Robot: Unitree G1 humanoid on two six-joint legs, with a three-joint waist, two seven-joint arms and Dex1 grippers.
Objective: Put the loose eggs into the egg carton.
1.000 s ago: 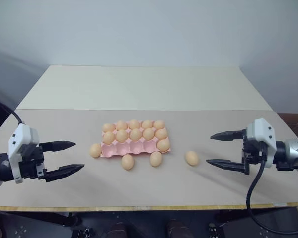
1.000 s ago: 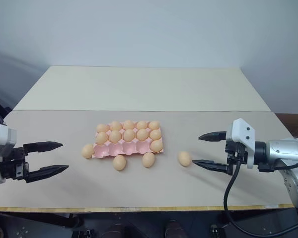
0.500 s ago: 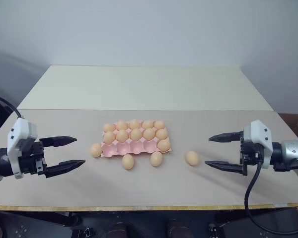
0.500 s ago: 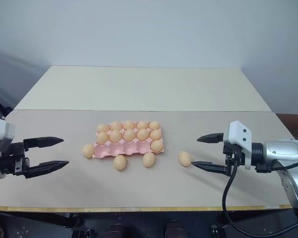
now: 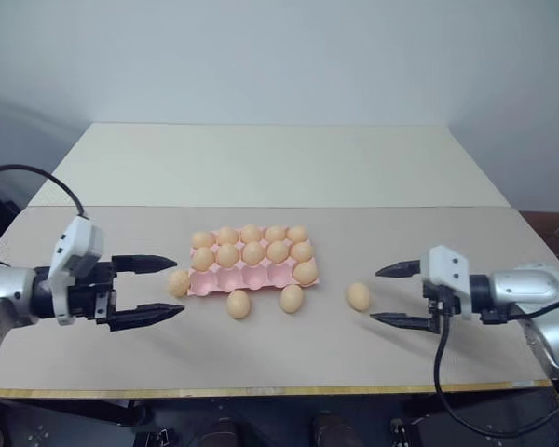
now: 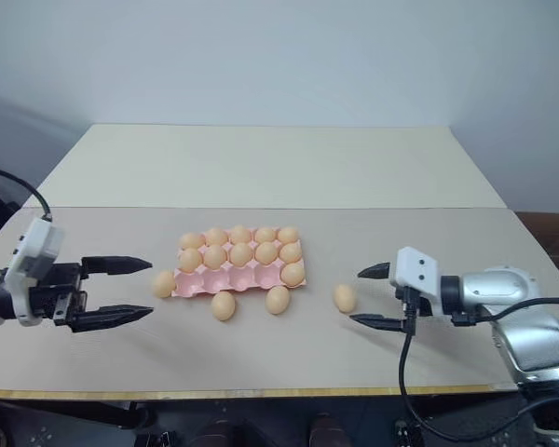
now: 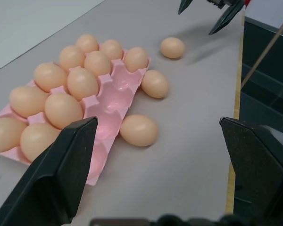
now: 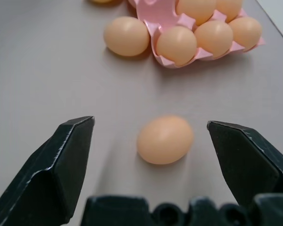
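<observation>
Right gripper [image 5: 384, 295] jaws wide, nothing held; loose egg [image 5: 358, 296] just beyond its tips. Left gripper [image 5: 174, 287] also gaping, empty, with another egg [image 5: 178, 282] at its tips. Two more eggs [image 5: 238, 304] near bench [image 5: 289, 358] front, beside egg carton [image 5: 252, 277] mid-bench. Plain grey wall [image 5: 279, 56] behind.

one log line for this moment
left gripper: open, near leftmost egg | right gripper: open, facing rightmost egg | egg carton: four cups empty
</observation>
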